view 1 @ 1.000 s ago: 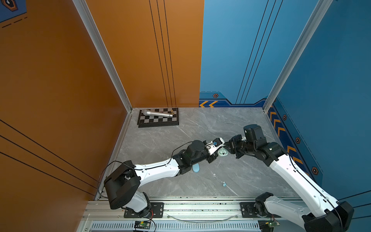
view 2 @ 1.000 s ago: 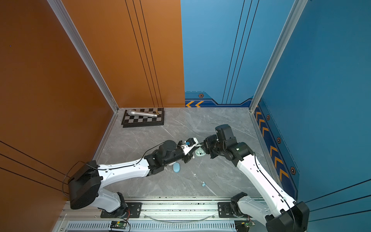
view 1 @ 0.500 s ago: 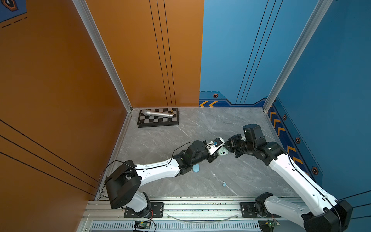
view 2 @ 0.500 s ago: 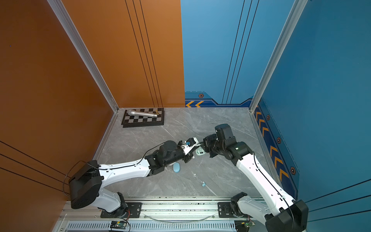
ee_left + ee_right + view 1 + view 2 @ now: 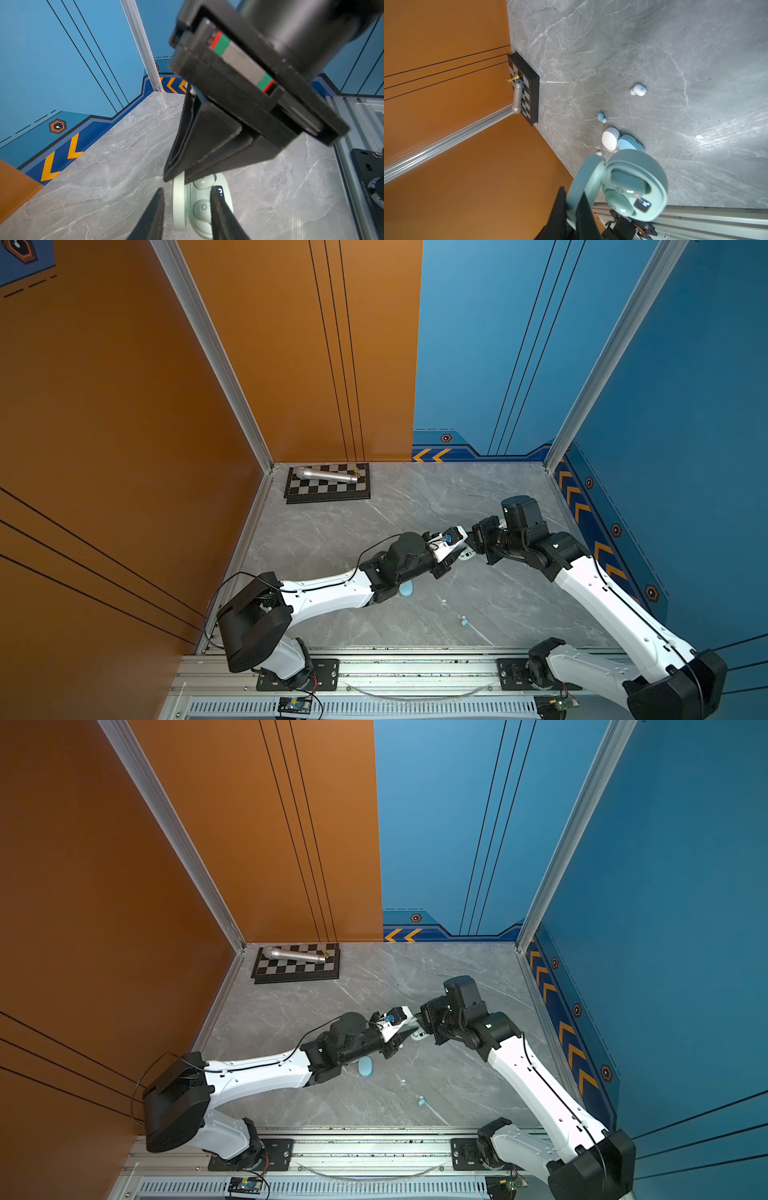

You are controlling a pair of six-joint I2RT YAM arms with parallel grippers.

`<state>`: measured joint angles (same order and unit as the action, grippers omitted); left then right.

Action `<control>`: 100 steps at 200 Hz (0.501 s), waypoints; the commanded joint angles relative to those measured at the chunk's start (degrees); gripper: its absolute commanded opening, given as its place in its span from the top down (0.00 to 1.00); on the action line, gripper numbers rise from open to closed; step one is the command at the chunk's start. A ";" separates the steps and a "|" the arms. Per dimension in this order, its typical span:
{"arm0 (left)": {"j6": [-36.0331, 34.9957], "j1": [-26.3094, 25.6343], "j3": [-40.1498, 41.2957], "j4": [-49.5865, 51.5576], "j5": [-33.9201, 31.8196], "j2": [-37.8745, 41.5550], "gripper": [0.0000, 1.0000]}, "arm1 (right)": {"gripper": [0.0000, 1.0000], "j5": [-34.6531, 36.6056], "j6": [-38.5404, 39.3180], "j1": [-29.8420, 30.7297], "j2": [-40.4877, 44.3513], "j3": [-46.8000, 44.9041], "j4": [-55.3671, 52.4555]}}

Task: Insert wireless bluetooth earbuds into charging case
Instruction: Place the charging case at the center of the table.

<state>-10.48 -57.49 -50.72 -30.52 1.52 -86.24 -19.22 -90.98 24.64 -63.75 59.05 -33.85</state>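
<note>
The mint green charging case [image 5: 654,166] hangs open above the table, and my right gripper [image 5: 572,199] is shut on its lid [image 5: 583,176]. Two mint earbuds [image 5: 202,207] sit in its wells. My left gripper [image 5: 187,189] is open, with its fingers either side of the lid and the case's near half, gripping nothing. In both top views the two grippers meet at the case [image 5: 467,554] [image 5: 419,1034] in mid-table. On the table lie a white earbud [image 5: 638,90], a blue earbud [image 5: 601,117] and a small white earbud [image 5: 599,153].
A white case [image 5: 611,138] and a blue case [image 5: 630,143] lie shut side by side; the blue case [image 5: 406,590] pokes out from under my left arm. A blue bud [image 5: 464,620] lies near the front rail. A chessboard [image 5: 328,487] with a metal cylinder stands at the back left.
My left gripper's jaws have come apart beside the case. The right gripper keeps its hold on the lid, and both arms have barely shifted.
</note>
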 commanded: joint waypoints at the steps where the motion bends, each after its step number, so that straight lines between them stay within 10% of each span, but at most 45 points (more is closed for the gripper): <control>1: 2.00 -0.01 -0.19 -2.35 1.30 2.79 0.59 | 0.95 1.64 3.02 -0.53 -0.56 0.04 -1.35; 100: 23.54 9.75 11.27 -2.25 2.13 16.89 0.44 | 0.94 -0.73 37.39 -4.08 -12.72 4.11 -12.55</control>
<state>4.03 -50.30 -42.24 -32.34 1.76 -71.68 -19.44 -70.46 20.82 -72.10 60.55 -40.58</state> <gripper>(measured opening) 0.544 0.090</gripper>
